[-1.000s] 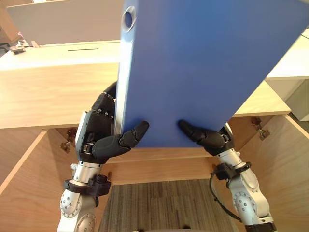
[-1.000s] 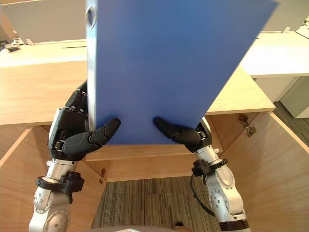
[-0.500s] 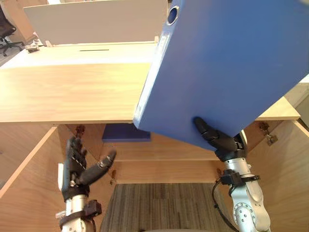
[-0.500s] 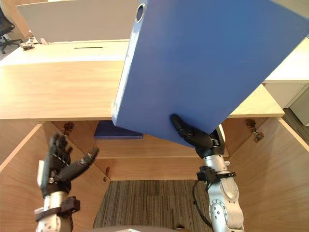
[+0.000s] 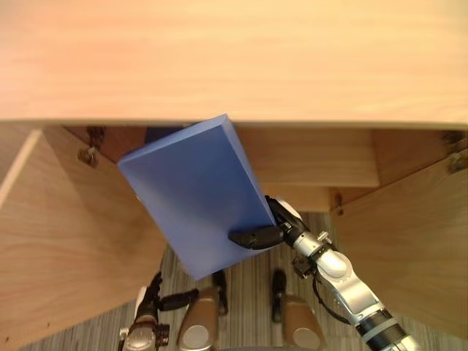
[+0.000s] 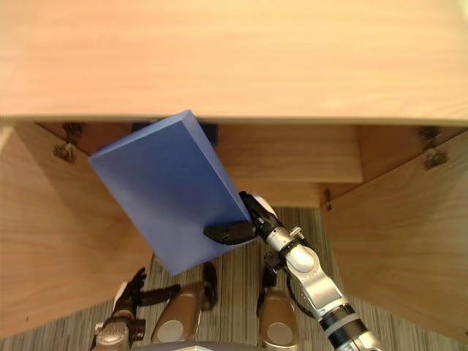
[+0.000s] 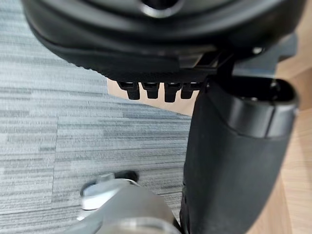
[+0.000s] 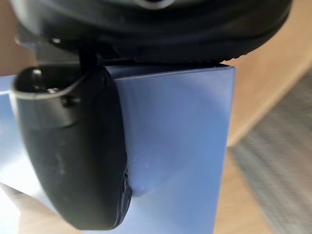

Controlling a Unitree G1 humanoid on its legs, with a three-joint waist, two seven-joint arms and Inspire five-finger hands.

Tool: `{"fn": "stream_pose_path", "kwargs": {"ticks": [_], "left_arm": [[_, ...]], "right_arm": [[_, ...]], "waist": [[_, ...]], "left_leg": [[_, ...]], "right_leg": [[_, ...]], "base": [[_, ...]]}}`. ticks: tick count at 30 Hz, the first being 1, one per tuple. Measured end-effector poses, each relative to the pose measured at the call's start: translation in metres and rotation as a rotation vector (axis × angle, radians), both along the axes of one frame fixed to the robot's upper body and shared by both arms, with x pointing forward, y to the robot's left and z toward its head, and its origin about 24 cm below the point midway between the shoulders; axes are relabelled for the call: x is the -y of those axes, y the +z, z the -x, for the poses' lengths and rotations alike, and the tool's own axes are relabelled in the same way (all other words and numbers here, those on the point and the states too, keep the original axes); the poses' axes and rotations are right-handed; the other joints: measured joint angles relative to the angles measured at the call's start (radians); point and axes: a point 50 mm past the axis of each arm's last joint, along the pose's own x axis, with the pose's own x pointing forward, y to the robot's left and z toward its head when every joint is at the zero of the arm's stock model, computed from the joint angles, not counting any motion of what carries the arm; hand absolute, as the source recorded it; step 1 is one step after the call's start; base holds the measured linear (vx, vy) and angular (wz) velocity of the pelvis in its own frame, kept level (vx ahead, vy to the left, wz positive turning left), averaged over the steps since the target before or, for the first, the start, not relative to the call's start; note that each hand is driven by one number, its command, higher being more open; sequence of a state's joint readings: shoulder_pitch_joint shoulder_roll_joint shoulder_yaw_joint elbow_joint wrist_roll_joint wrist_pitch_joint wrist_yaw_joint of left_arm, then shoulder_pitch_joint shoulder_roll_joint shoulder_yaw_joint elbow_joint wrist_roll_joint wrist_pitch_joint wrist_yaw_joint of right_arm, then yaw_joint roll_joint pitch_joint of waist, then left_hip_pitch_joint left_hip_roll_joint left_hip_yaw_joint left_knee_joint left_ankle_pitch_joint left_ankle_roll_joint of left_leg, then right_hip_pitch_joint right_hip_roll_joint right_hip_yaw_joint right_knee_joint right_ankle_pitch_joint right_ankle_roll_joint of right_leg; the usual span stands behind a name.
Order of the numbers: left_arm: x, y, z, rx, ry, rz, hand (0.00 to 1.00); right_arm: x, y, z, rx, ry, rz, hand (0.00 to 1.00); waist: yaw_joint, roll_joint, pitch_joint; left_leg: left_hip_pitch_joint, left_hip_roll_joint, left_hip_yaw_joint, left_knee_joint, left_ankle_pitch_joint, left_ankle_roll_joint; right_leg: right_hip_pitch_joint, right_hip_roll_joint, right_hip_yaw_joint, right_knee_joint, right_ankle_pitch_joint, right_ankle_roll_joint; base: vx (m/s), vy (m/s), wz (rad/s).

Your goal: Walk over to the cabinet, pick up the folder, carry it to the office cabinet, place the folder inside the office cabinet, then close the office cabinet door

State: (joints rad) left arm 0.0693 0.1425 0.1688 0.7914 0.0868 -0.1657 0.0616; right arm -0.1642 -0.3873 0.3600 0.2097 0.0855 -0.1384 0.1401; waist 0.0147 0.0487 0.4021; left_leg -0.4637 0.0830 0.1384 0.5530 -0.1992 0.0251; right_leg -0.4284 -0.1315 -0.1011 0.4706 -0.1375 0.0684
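**Folder at the mouth of the cabinet, one hand carrying**

The wide light-wood office cabinet (image 5: 234, 58) spreads across everything ahead of me. Its two wooden doors (image 5: 66, 241) stand swung open to either side. Inside I see a pale wooden shelf (image 5: 314, 157).

The thick blue rectangular folder (image 5: 194, 194) hangs tilted in front of the opening. Its upper corner is just under the cabinet's top edge, and its lower end is out over the grey striped carpet (image 6: 234, 270).

Something flat and darker blue (image 5: 162, 134) already lies in there behind it. I cannot tell what it is.

My right hand (image 5: 272, 228) alone carries the folder, thumb on the face and fingers behind, pinching its lower corner. My left hand (image 5: 151, 296) hangs low by the carpet, fingers relaxed and holding nothing.

I judge the placing half done. To do it well, I should level the folder before pushing and lead with the far corner. It should clear the top edge and the left door, and the pinch should hold firm until the shelf takes the weight.
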Motion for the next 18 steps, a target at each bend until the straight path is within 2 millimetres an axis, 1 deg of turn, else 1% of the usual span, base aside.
{"fn": "stream_pose_path", "kwargs": {"ticks": [1,2,3,4,5,6,7,8,10,11,12,13,14,15,16,17,18], "left_arm": [[0.002,0.007,-0.012,0.052,0.006,0.008,1.0],[0.003,0.011,-0.021,0.087,0.012,0.016,1.0],[0.004,0.018,-0.031,0.13,0.024,0.028,1.0],[0.005,0.024,-0.04,0.167,0.03,0.036,1.0],[0.006,0.028,-0.046,0.19,0.03,0.039,1.0],[0.009,0.037,-0.058,0.242,0.032,0.053,1.0],[0.013,0.046,-0.069,0.289,0.026,0.058,1.0],[0.015,0.05,-0.073,0.312,0.027,0.068,1.0],[0.018,0.068,-0.088,0.397,0.033,0.086,1.0],[0.018,0.071,-0.09,0.413,0.031,0.086,1.0],[0.019,0.076,-0.094,0.434,0.029,0.088,1.0],[0.019,0.079,-0.095,0.453,0.036,0.099,1.0],[0.021,0.083,-0.097,0.473,0.04,0.111,1.0],[0.021,0.084,-0.098,0.481,0.044,0.119,1.0],[0.022,0.088,-0.099,0.5,0.051,0.128,1.0],[0.023,0.089,-0.099,0.507,0.054,0.136,1.0],[0.024,0.09,-0.1,0.516,0.055,0.139,1.0]], "right_arm": [[0.003,0.006,-0.006,0.026,-0.037,-0.01,0.0],[0.004,0.011,-0.01,0.044,-0.066,-0.034,0.0],[0.006,0.018,-0.016,0.064,-0.107,-0.094,0.0],[0.005,0.025,-0.02,0.079,-0.134,-0.155,0.0],[0.006,0.03,-0.022,0.092,-0.154,-0.194,0.0],[0.006,0.043,-0.027,0.126,-0.191,-0.286,0.0],[0.006,0.059,-0.032,0.172,-0.217,-0.384,0.0],[0.006,0.068,-0.034,0.196,-0.224,-0.434,0.0],[0.005,0.111,-0.046,0.299,-0.229,-0.633,0.0],[0.005,0.121,-0.05,0.324,-0.228,-0.679,0.0],[0.007,0.142,-0.055,0.372,-0.23,-0.767,0.0],[0.009,0.157,-0.058,0.405,-0.234,-0.835,0.0],[0.011,0.176,-0.061,0.45,-0.235,-0.91,0.0],[0.013,0.185,-0.062,0.476,-0.235,-0.938,0.0],[0.018,0.205,-0.063,0.532,-0.244,-1.017,0.0],[0.02,0.212,-0.064,0.549,-0.244,-1.049,0.0],[0.022,0.226,-0.064,0.577,-0.242,-1.103,0.0]], "waist": [[0.001,0.011,0.026],[0.001,0.016,0.034],[0.0,0.018,0.036],[0.001,0.02,0.043],[0.003,0.023,0.046],[0.011,0.023,0.057],[0.016,0.023,0.067],[0.018,0.023,0.067],[0.025,0.021,0.079],[0.026,0.021,0.081],[0.033,0.021,0.082],[0.041,0.021,0.082],[0.049,0.021,0.084],[0.053,0.021,0.084],[0.058,0.021,0.084],[0.059,0.021,0.084],[0.064,0.021,0.084]], "left_leg": [[-0.073,0.009,0.002,0.076,-0.024,0.002],[-0.137,0.016,0.006,0.132,-0.045,0.0],[-0.224,0.024,0.007,0.199,-0.072,-0.005],[-0.284,0.033,0.006,0.249,-0.082,-0.001],[-0.324,0.04,0.004,0.282,-0.091,0.002],[-0.392,0.051,0.001,0.338,-0.102,0.005],[-0.453,0.057,-0.004,0.382,-0.113,0.001],[-0.485,0.061,-0.006,0.4,-0.115,0.001],[-0.579,0.072,-0.015,0.452,-0.116,0.001],[-0.597,0.073,-0.018,0.462,-0.116,0.001],[-0.625,0.075,-0.02,0.477,-0.114,0.003],[-0.642,0.077,-0.022,0.486,-0.112,0.007],[-0.66,0.078,-0.027,0.493,-0.111,0.006],[-0.669,0.078,-0.031,0.497,-0.111,0.006],[-0.687,0.076,-0.043,0.501,-0.107,0.001],[-0.693,0.076,-0.046,0.501,-0.105,0.0],[-0.699,0.076,-0.049,0.501,-0.102,0.0]], "right_leg": [[-0.077,-0.002,0.011,0.082,-0.024,0.001],[-0.148,-0.005,0.02,0.145,-0.043,0.003],[-0.241,-0.008,0.029,0.22,-0.065,0.003],[-0.302,-0.01,0.033,0.271,-0.078,0.003],[-0.341,-0.01,0.034,0.303,-0.087,0.002],[-0.413,-0.008,0.038,0.363,-0.102,0.0],[-0.475,-0.008,0.039,0.41,-0.115,-0.002],[-0.507,-0.008,0.039,0.429,-0.118,-0.002],[-0.601,-0.005,0.038,0.485,-0.123,-0.012],[-0.618,-0.005,0.038,0.497,-0.125,-0.014],[-0.65,-0.005,0.039,0.517,-0.127,-0.017],[-0.668,-0.005,0.04,0.528,-0.128,-0.019],[-0.685,-0.006,0.038,0.538,-0.131,-0.021],[-0.692,-0.006,0.035,0.542,-0.132,-0.022],[-0.701,-0.008,0.022,0.545,-0.135,-0.024],[-0.703,-0.009,0.018,0.545,-0.135,-0.024],[-0.706,-0.01,0.014,0.545,-0.136,-0.025]], "base": [[-0.22,0.047,-0.15],[-0.26,0.041,-0.18],[-0.25,0.023,-0.14],[-0.19,0.009,-0.09],[-0.15,0.001,-0.09],[-0.16,-0.024,-0.07],[-0.15,-0.037,-0.06],[-0.14,-0.061,-0.03],[-0.08,-0.069,-0.02],[-0.06,-0.08,0.01],[-0.04,-0.069,0.01],[-0.06,-0.102,0.02],[-0.04,-0.082,0.04],[-0.05,-0.104,0.11],[-0.03,-0.067,0.12],[-0.04,-0.076,0.14],[-0.02,-0.047,0.07]]}}
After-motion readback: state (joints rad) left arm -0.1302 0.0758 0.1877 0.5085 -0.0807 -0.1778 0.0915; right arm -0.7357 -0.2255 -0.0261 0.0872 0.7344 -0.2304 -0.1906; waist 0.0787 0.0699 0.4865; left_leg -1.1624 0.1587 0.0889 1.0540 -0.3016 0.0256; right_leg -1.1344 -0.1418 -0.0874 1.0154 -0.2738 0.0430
